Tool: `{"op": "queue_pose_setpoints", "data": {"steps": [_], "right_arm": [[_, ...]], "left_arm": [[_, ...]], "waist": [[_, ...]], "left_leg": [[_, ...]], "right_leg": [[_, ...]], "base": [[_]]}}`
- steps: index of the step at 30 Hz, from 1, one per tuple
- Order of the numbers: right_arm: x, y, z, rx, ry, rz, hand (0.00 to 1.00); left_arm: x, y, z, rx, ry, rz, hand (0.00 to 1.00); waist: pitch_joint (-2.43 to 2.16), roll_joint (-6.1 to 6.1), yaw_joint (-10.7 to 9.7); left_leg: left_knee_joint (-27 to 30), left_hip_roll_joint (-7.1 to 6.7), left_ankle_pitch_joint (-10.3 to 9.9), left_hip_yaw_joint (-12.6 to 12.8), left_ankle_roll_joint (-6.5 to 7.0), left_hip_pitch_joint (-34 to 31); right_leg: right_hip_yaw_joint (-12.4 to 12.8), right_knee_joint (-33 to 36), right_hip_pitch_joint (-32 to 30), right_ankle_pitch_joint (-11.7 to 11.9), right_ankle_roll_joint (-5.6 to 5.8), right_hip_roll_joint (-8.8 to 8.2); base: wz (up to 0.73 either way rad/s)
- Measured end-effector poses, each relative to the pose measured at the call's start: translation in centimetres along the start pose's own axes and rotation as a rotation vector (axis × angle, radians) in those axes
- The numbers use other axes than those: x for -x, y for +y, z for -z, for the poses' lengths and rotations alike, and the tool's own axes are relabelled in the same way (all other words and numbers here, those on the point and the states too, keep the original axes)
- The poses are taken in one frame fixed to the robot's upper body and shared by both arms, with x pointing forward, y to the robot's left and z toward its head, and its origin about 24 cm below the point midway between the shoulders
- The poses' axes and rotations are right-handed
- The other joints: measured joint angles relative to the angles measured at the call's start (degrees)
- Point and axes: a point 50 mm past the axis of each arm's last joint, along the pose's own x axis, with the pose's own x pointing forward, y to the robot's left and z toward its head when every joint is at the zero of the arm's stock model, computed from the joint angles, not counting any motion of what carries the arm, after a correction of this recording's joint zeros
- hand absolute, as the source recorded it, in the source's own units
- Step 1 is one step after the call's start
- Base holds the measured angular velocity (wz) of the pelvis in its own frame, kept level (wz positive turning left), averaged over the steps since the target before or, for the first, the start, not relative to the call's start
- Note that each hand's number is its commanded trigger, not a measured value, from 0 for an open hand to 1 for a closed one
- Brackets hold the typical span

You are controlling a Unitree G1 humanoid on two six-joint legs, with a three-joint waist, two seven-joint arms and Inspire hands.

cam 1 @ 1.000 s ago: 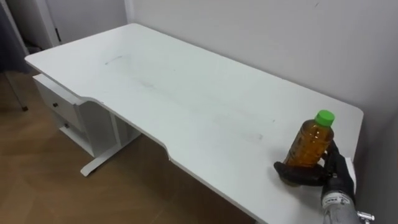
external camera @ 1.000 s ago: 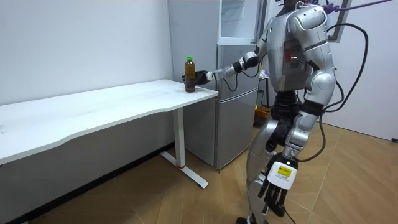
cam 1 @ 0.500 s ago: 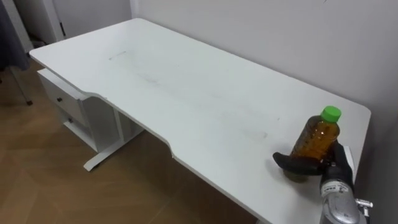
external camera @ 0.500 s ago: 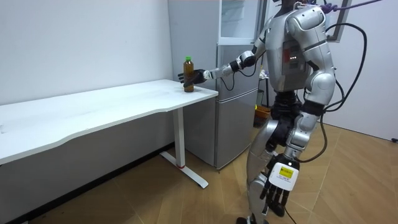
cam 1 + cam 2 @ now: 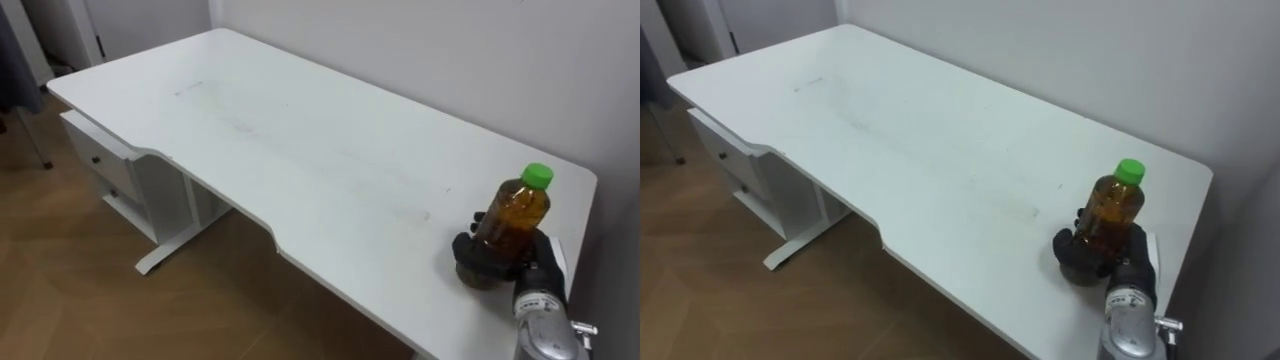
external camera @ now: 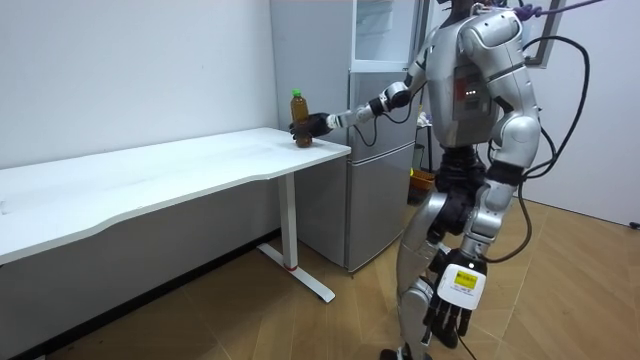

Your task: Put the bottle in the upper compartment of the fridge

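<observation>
While the amber plastic bottle (image 5: 512, 222) with the green screw cap (image 5: 539, 176) stands upright near the right end of the long white table (image 5: 300, 140), close to the wall and the end edge, it is gripped low down by the right hand (image 5: 488, 267), whose dark fingers are curled round its base. The base rests on the tabletop. The left hand (image 6: 450, 315) is seen in the room view hanging relaxed and empty beside the leg. The tall grey fridge (image 6: 385, 150) stands just beyond the table's end, beside the robot.

Several risks are judged from this. Because the hold is taken so low, the tall bottle could tilt or swing in the grip once lifted, the more so if the liquid is set sloshing by a quick turn towards the fridge. A slack grip could let it slide out, and the nearby table edge leaves little room for recovery. The upper fridge door appears open, so it would not have to be opened by the free hand first.
</observation>
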Motion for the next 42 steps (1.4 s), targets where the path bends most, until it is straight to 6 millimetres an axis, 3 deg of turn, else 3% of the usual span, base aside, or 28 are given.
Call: {"op": "queue_pose_setpoints", "data": {"steps": [7,10,12,16,22,25,27,30,38,42], "right_arm": [[0.0,0.0,0.3,-0.094,0.049,-0.022,1.0],[0.2,0.1,0.7,-0.097,0.066,-0.059,1.0],[1.0,0.4,1.2,-0.107,0.069,-0.118,1.0],[2.5,1.2,0.9,-0.145,0.021,-0.22,1.0],[5.0,2.4,-0.4,-0.172,-0.073,-0.36,1.0],[6.2,2.3,-0.8,-0.156,-0.122,-0.402,1.0],[6.6,1.9,-1.0,-0.169,-0.139,-0.405,1.0],[6.7,1.5,-2.1,-0.154,-0.199,-0.413,1.0],[7.9,1.2,-6.2,-0.112,-0.406,-0.465,1.0],[8.3,0.8,-7.8,-0.112,-0.479,-0.474,1.0]], "left_arm": [[0.0,0.0,0.0,0.003,-0.002,-0.003,0.0],[0.1,-0.2,0.2,0.007,0.003,-0.005,0.0],[0.3,-0.4,0.8,0.003,0.016,-0.007,0.0],[0.5,-0.3,1.1,0.045,0.021,-0.023,0.0],[0.6,-0.5,1.3,0.062,0.021,-0.03,0.0],[0.7,-0.5,1.6,0.095,0.03,-0.042,0.0],[0.8,-0.2,1.7,0.123,0.025,-0.062,0.0],[1.1,0.0,2.3,0.135,0.02,-0.084,0.0],[1.3,0.5,2.8,0.123,0.017,-0.105,0.0],[1.1,0.5,2.1,0.121,-0.013,-0.103,0.0]], "waist": [[-0.13,0.52,-0.41],[-0.42,1.14,-0.47],[-0.78,1.65,-0.62],[-0.94,1.99,-1.42],[-1.37,2.57,-5.51],[-1.82,3.16,-7.0],[-2.47,3.47,-7.57],[-2.95,3.44,-9.91],[-2.91,3.22,-11.31],[-2.82,3.22,-12.12]], "left_leg": [[0.35,0.02,0.0,0.19,0.0,0.74],[-0.42,0.12,0.0,0.99,0.01,2.04],[-0.73,0.18,-0.01,1.93,0.03,3.37],[-1.49,0.42,0.0,3.16,0.04,5.05],[-2.43,0.66,-0.09,4.85,0.15,8.95],[-3.31,0.73,-0.18,5.57,0.24,10.95],[-4.15,1.0,-0.18,6.61,0.25,12.21],[-4.61,1.09,-0.14,7.24,0.26,13.25],[-5.58,1.04,-0.14,8.14,0.26,16.25],[-5.86,0.98,-0.28,8.12,0.25,16.99]], "right_leg": [[0.2,-0.39,0.86,0.01,0.01,0.08],[0.98,-0.7,1.54,0.02,0.0,0.04],[1.8,-0.71,2.35,0.01,0.02,-0.06],[3.03,-0.73,3.08,0.01,0.02,-0.1],[4.04,-0.98,6.19,0.0,0.08,-0.15],[4.9,-0.9,7.32,0.01,0.08,-0.19],[5.63,-0.76,7.91,0.04,0.05,-0.23],[6.27,-1.13,8.64,0.01,0.05,-0.25],[6.88,-1.64,10.74,-0.07,0.22,-0.06],[7.16,-2.04,11.23,-0.17,0.39,-0.04]], "base": [[0.0],[-0.12],[-0.17],[-0.18],[-0.09],[-0.19],[-0.21],[-0.09],[-0.05],[0.0]]}}
